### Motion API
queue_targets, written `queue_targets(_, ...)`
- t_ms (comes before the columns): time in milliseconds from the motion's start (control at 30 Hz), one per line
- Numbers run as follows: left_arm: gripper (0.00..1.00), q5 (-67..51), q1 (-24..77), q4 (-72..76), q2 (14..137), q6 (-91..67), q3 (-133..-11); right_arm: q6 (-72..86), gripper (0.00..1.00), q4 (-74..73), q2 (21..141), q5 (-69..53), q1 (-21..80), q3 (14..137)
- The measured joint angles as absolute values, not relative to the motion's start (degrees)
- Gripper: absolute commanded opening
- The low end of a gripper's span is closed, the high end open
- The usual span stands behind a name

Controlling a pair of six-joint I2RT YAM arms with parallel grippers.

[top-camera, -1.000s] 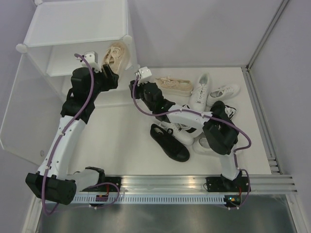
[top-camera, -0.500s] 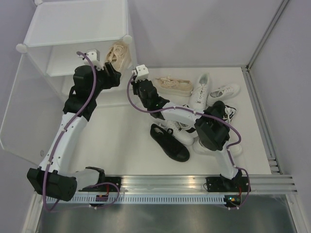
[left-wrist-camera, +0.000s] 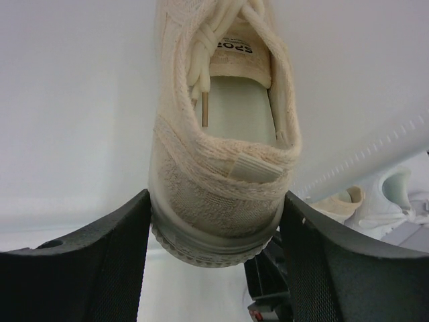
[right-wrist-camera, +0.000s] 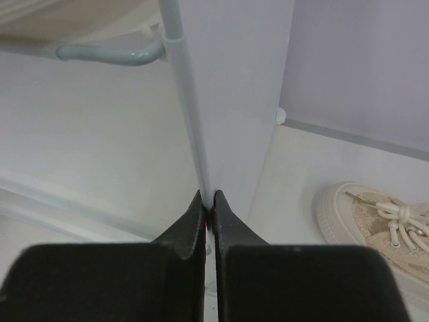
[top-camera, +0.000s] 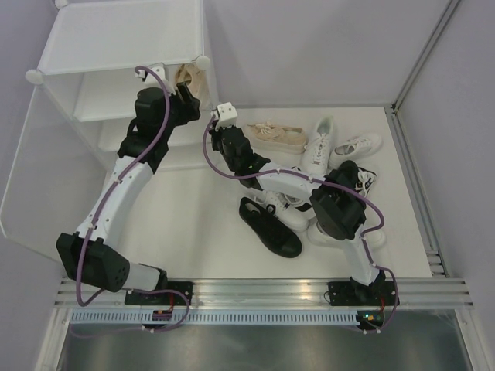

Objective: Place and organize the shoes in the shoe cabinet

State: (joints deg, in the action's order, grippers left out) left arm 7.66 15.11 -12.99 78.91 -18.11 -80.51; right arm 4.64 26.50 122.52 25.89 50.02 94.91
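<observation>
One beige canvas lace-up sneaker (left-wrist-camera: pixel 221 154) is the item in hand. The left gripper (left-wrist-camera: pixel 214 228) is clamped across its heel, with one black finger (left-wrist-camera: pixel 100 261) pressed against each side of the rubber sole rim. The sneaker is held off the table, at the right front corner of the tall white translucent plastic shoe cabinet (top-camera: pixel 124 35), in the opening just below the top panel. Its long axis runs straight ahead of the left gripper, heel nearest the jaws, toe pointing into the cabinet, laces and opening facing up. The coming move therefore appears to be a forward push along that axis, followed by a release onto the shelf. Whether the sole already rests on the shelf cannot be determined. The matching beige sneaker (top-camera: pixel 277 135) lies on its sole near the far edge of the white table (top-camera: pixel 193 224), just beside the cabinet. It is close to the right gripper (top-camera: pixel 214 130), making the right arm the nearer one for that shoe. The right gripper is fully closed, fingertips together at the cabinet's vertical right front edge. Whether it pinches that thin edge cannot be determined. Several white sneakers (top-camera: pixel 319 147) and a black shoe (top-camera: pixel 269 226) lie loose toward the right side of the table, awaiting placement.
</observation>
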Motion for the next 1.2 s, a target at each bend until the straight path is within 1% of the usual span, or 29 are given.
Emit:
queue_targets(500, 0.29, 12.8, 15.9, -5.8, 87.1, -17.9, -85.3, 5.2, 0.01, 26.2, 122.4, 25.5, 50.0, 94.9)
queue_targets(667, 0.34, 14.3, 16.2, -4.6, 89.3, -17.6, -87.4, 5.3, 0.01, 26.2, 122.4, 25.4, 49.9, 94.9)
queue_targets(700, 0.37, 14.7, 16.4, -4.2, 89.5, -17.5, -87.5, 5.3, 0.01, 26.2, 122.4, 25.4, 49.9, 94.9)
queue_targets(800, 0.38, 15.7, 17.0, -3.9, 89.8, -17.1, -87.5, 5.3, 0.01, 26.1, 122.4, 25.5, 49.9, 94.9)
queue_targets(867, 0.41, 16.4, 17.5, -3.6, 90.0, -17.0, -87.5, 5.3, 0.02, 26.1, 122.4, 25.5, 49.9, 94.9)
queue_targets(1000, 0.57, 17.4, 18.0, -3.0, 90.2, -16.7, -87.5, 5.6, 0.11, 26.1, 122.4, 25.5, 49.9, 94.9)
queue_targets(1033, 0.61, 17.5, 18.1, -3.0, 90.2, -16.6, -87.5, 5.9, 0.18, 26.1, 122.4, 25.5, 49.9, 94.9)
queue_targets(1067, 0.65, 17.7, 18.2, -3.0, 90.2, -16.6, -87.5, 6.4, 0.20, 26.1, 122.4, 25.5, 49.9, 94.9)
queue_targets(1100, 0.67, 17.8, 18.2, -3.0, 90.2, -16.6, -87.5, 7.0, 0.23, 26.0, 122.4, 25.4, 49.9, 94.9)
queue_targets(1133, 0.70, 17.9, 18.2, -3.0, 90.2, -16.6, -87.5, 7.4, 0.30, 25.8, 122.4, 25.3, 49.9, 94.9)
queue_targets(1200, 0.77, 17.9, 18.2, -2.9, 90.1, -16.6, -87.2, 8.3, 0.35, 25.3, 122.4, 24.7, 49.9, 94.9)
